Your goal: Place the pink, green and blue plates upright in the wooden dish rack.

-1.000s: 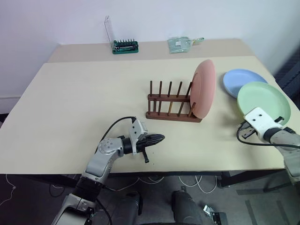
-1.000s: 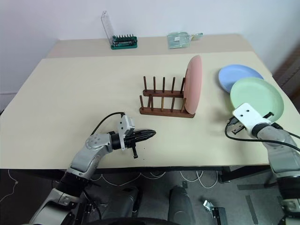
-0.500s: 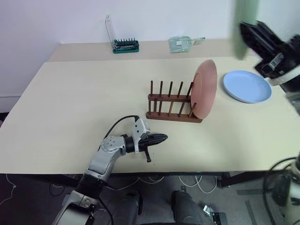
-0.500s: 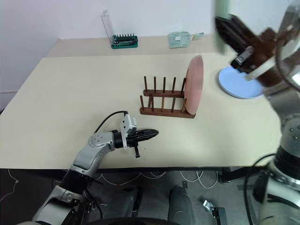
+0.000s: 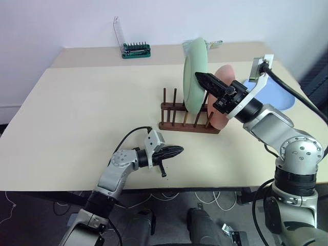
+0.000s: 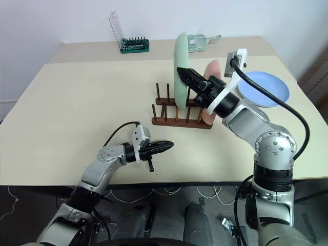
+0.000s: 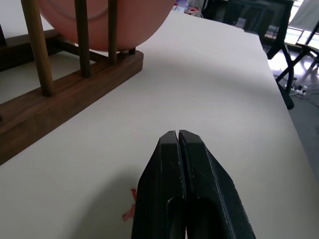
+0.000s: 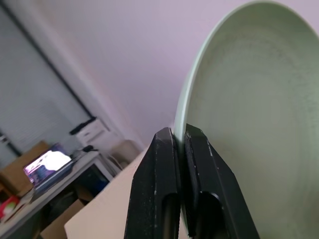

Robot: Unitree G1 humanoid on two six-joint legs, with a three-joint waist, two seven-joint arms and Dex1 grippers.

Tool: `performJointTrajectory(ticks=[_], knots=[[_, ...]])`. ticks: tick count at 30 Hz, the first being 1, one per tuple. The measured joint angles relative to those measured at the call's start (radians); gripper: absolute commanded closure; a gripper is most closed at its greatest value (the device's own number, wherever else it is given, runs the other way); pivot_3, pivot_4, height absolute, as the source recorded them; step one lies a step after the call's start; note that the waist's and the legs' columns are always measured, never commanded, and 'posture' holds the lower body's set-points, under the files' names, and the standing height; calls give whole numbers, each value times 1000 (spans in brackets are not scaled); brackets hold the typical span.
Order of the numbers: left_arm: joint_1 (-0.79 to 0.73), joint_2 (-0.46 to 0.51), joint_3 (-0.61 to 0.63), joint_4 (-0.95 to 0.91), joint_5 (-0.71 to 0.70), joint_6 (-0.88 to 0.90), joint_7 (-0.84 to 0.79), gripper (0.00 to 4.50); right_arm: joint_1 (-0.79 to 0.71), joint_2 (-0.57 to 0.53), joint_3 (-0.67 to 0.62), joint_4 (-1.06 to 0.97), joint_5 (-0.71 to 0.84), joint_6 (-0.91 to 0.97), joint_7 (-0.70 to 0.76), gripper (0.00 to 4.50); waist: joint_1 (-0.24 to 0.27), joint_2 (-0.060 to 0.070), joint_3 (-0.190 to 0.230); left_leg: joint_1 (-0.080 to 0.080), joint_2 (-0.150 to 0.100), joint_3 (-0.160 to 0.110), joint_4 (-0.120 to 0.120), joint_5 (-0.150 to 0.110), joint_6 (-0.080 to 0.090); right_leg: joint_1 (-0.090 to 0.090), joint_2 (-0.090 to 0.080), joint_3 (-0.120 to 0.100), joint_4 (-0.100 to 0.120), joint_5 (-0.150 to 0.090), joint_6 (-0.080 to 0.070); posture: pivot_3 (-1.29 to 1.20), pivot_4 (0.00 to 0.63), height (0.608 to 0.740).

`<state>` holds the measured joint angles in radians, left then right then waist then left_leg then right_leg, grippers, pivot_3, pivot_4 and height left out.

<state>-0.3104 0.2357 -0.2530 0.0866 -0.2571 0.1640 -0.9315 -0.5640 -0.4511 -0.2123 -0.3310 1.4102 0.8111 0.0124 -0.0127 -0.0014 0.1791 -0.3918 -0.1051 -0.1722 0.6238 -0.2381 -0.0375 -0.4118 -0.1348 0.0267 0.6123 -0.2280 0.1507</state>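
Three plates logged: pink plate [image 5: 223, 97] racked; blue plate [image 6: 266, 88] flat at 2 o'clock; my right tool [image 5: 201, 78] pinching green plate [image 5: 195, 74] edgewise above wooden dish rack [image 5: 187, 118]; left tool [image 5: 177, 151] pressed together, idle.

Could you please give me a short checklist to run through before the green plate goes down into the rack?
1. Grip: right gripper pinches the green plate's rim: ok.
2. Plate on edge, held above the rack: ok.
3. Free slots: pegs beside the pink plate stand empty: ok.
4. Pink plate upright in the end slot: ok.
5. Left gripper shut, low over the table, apart from the rack: ok.
6. Plate lined up with one slot: cannot tell.
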Motion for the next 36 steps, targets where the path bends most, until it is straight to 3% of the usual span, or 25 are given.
performJointTrajectory(ticks=[7,10,17,23,30,36], knots=[[1,3,0,-2,0,0,0,4500,0,27,0,53,-16,-7,-59,4465,0,0,0,0,0,0,0,0,0,0,0,0,0,0,0,0,150,740],[3,6,0,-4,0,0,0,4500,0,34,0,74,-29,-8,-69,3516,0,0,0,0,0,0,0,0,0,0,0,0,0,0,0,0,150,740],[5,10,1,-11,-1,1,3,4500,-15,42,0,76,-49,-11,-71,18,0,0,0,0,0,0,0,0,0,0,0,0,0,0,0,0,150,740],[5,10,1,-12,-1,2,9,4500,-46,-3,4,65,-136,-12,-47,18,1,0,0,0,0,0,0,0,0,0,0,0,0,0,0,0,150,740],[3,11,1,-12,-2,2,9,4500,-84,-268,-69,-28,-309,-57,148,18,4,0,0,0,0,0,0,0,0,0,0,0,-1,0,0,0,150,740],[4,18,3,-10,-6,2,5,4500,24,-514,-199,237,-623,-195,264,18,19,0,0,0,-1,2,1,0,0,1,0,0,-2,0,1,0,150,740]])
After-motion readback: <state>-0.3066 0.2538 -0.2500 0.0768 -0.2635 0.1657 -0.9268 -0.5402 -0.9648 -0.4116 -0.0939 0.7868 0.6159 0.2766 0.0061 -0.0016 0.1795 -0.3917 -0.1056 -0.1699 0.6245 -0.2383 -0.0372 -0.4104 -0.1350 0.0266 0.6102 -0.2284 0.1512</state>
